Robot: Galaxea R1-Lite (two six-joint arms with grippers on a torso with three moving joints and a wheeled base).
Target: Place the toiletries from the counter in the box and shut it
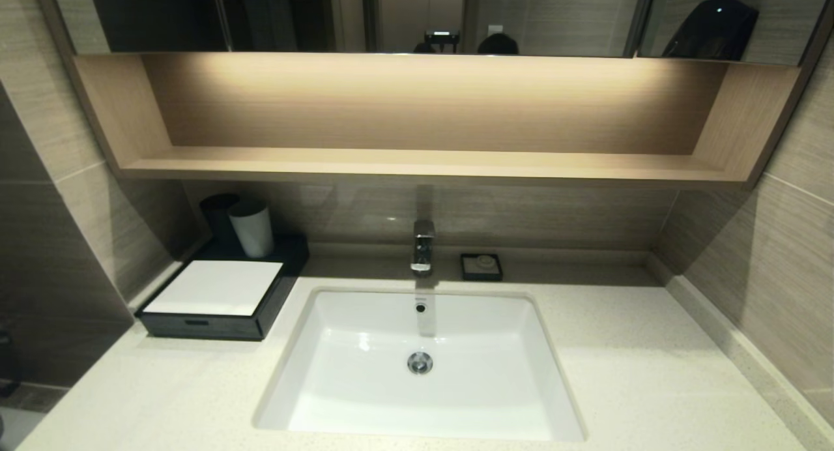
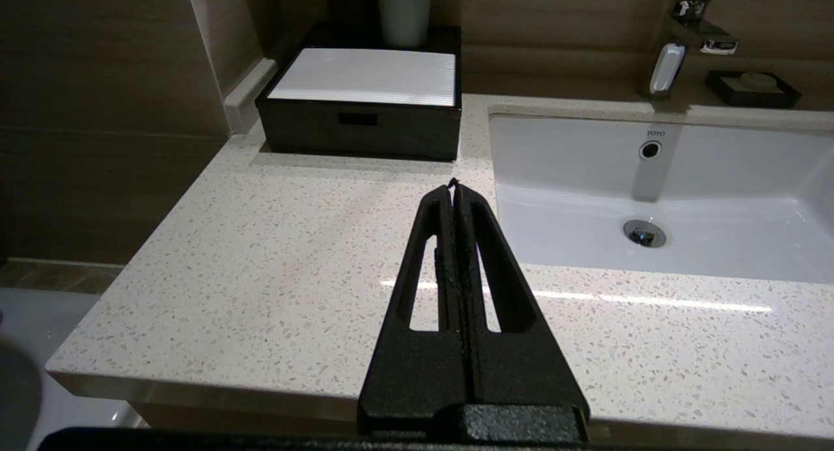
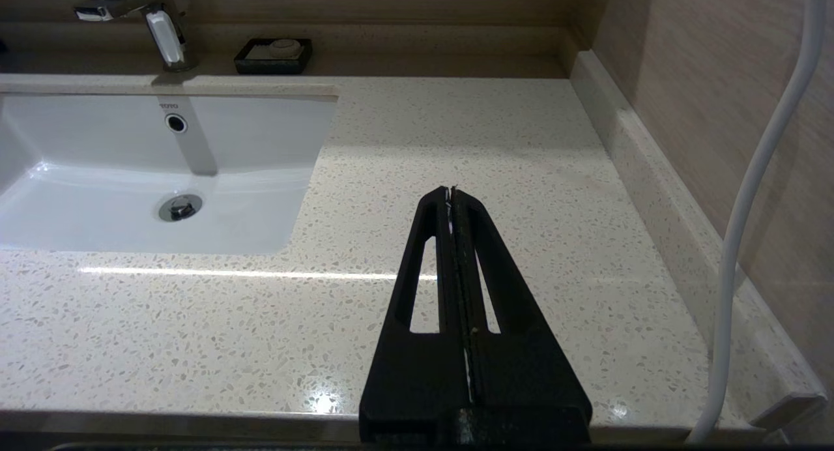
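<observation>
The black box (image 1: 221, 304) with a white top panel stands at the counter's (image 1: 638, 373) back left corner, its front drawer pushed in; the left wrist view also shows the box (image 2: 361, 105). No toiletries but a bar of soap show in any view. My left gripper (image 2: 453, 185) is shut and empty, held over the front of the counter (image 2: 260, 255) left of the basin. Right of the basin, over the counter (image 3: 508, 151), my right gripper (image 3: 451, 191) is shut with nothing in it. Neither arm shows in the head view.
A white basin (image 1: 420, 366) is set in the middle, with a chrome tap (image 1: 422, 246) behind it. A small black soap dish (image 1: 481, 266) sits right of the tap. A white cup (image 1: 252, 228) and a dark cup stand behind the box. A white cable (image 3: 756, 197) hangs by the right wall.
</observation>
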